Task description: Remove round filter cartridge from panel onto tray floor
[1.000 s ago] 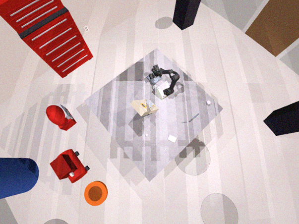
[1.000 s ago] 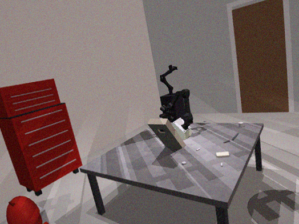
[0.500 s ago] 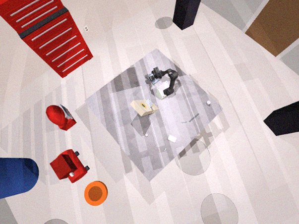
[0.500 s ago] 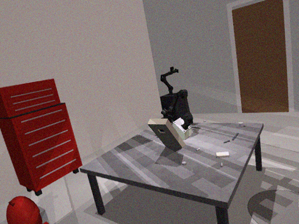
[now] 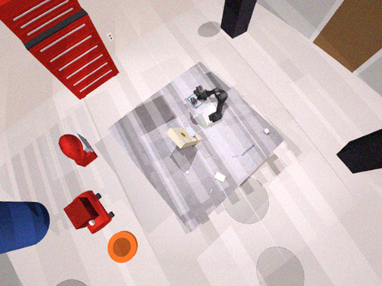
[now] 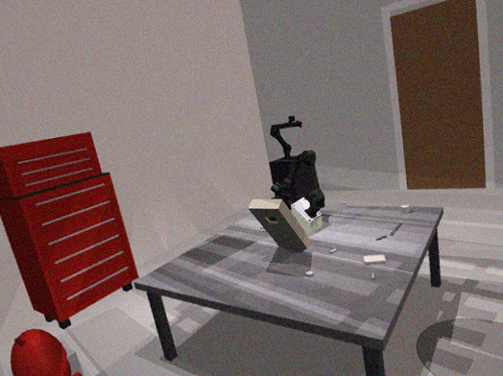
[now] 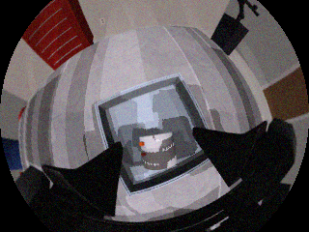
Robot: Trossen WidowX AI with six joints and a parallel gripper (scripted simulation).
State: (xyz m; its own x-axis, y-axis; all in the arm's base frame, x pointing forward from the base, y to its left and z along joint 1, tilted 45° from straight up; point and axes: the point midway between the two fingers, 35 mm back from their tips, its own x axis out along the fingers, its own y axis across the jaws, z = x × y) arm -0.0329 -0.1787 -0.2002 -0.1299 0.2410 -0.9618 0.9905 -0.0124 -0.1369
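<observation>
The round cartridge (image 7: 158,157), white and grey with small orange-red marks at its left, is within the tray (image 7: 188,102) (image 5: 197,106), near the tray's lower wall in the wrist view. My gripper (image 7: 158,138) (image 5: 193,100) is open above it. The dark fingertips stand well apart, one on each side of the cartridge, with gaps showing. Whether its underside lies fully on the tray floor cannot be told. The cream service panel (image 5: 177,137) (image 6: 277,231) stands tilted, with an opening through it. In the exterior view the panel hides the tray and the fingers.
A white and pale green box (image 5: 205,119) (image 6: 313,225) is beside the arm's base, between panel and tray. A cream block (image 5: 220,176) (image 6: 374,259), a thin dark rod (image 5: 248,150) (image 6: 395,229) and several small pale pieces lie on the table.
</observation>
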